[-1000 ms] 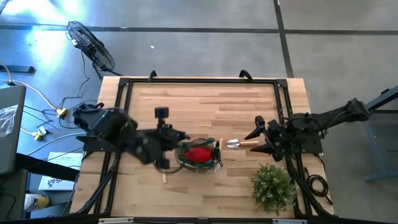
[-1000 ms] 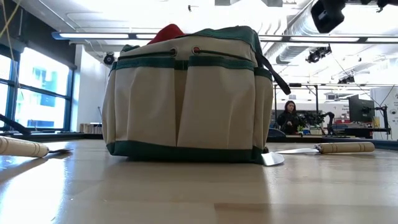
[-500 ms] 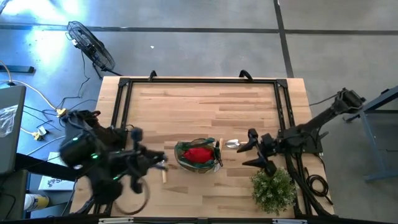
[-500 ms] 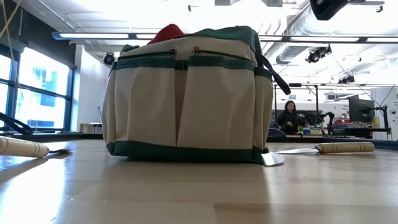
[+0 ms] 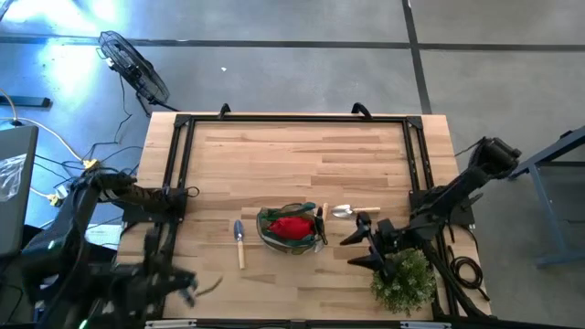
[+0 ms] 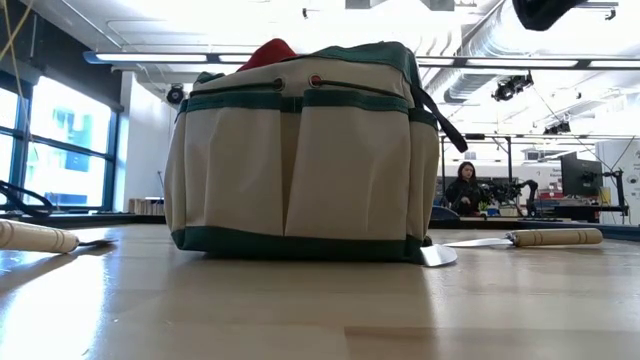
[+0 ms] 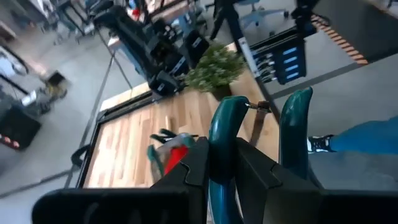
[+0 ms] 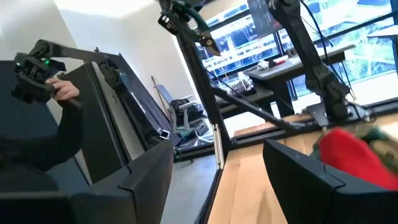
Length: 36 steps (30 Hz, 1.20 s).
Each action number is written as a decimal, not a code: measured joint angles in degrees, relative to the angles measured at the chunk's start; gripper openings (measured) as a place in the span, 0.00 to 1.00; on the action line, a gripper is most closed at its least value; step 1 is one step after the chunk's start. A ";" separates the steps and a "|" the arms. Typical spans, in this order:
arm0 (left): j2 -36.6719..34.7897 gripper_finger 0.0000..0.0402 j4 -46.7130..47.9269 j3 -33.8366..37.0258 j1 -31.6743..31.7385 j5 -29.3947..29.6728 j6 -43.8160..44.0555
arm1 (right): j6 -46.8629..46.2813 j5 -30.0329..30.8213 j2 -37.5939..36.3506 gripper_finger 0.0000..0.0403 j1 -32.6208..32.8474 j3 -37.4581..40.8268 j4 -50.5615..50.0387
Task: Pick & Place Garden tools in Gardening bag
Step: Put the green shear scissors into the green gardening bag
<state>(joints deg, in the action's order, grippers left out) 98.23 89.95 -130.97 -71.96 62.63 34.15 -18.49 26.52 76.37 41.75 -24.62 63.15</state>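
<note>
Near the middle of the front half of the table (image 5: 302,151) sits the gardening bag (image 5: 292,228), a small round soft tote, dark green on top with tan pocketed sides, green trim and loop handles, standing upright; a red glove-like piece (image 5: 291,227) fills its open top and pokes above the rim in the low view. Just left of the bag a wooden-handled tool (image 5: 239,244) lies flat on the boards, and just right of it a silver trowel (image 5: 352,211) with a pale handle lies flat, its blade nearest the bag. Right of the bag and beside the bushy potted plant (image 5: 402,277), the right gripper (image 5: 355,245) hangs with its fingers spread wide, grasping nothing. Off the table's front left corner, the left gripper (image 7: 261,130) has its black fingers closed on a teal-handled garden tool and carries it.
</note>
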 joint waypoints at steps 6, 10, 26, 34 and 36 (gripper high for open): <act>-0.23 0.10 0.05 8.65 -6.48 8.74 6.93 | -2.48 3.59 6.96 0.60 2.64 -1.84 6.51; -1.12 0.10 0.13 16.27 -8.31 13.68 13.23 | -2.77 3.64 8.83 0.60 3.59 -4.40 6.59; -13.39 0.10 -0.22 40.49 -7.37 15.11 31.79 | -2.72 6.73 9.45 0.60 8.92 -8.57 3.63; -15.51 0.10 -3.43 40.91 1.54 9.45 21.87 | -2.70 9.53 9.45 0.60 9.46 -8.57 0.64; -15.80 0.10 -5.86 40.91 3.52 7.27 17.45 | -2.71 9.54 9.45 0.60 9.15 -8.57 0.13</act>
<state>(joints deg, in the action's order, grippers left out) 82.42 84.09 -90.06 -68.44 69.89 51.60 -21.20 36.07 85.82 50.90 -33.19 63.28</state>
